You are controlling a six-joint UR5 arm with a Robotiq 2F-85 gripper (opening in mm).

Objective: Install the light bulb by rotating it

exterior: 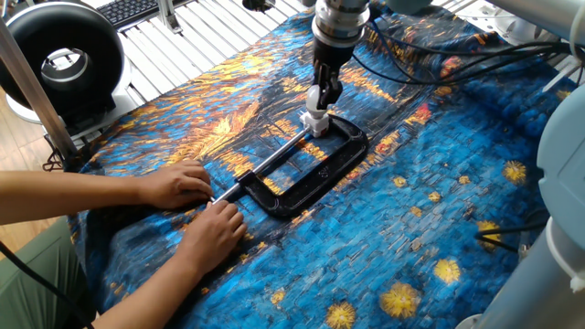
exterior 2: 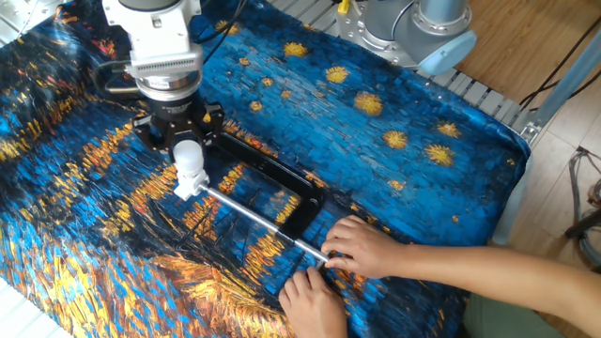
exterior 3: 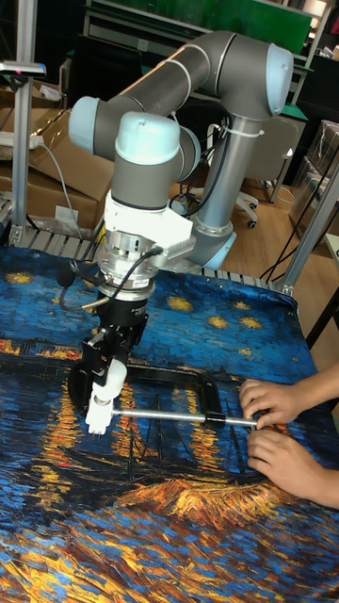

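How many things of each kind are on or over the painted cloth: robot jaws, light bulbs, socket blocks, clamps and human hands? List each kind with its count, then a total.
Robot jaws, shut on the bulb: 1
Light bulb: 1
Socket block: 1
Black C-clamp: 1
Human hands: 2
Total: 6

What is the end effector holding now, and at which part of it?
The end effector holds the light bulb by its round globe; the neck points down into the socket block.
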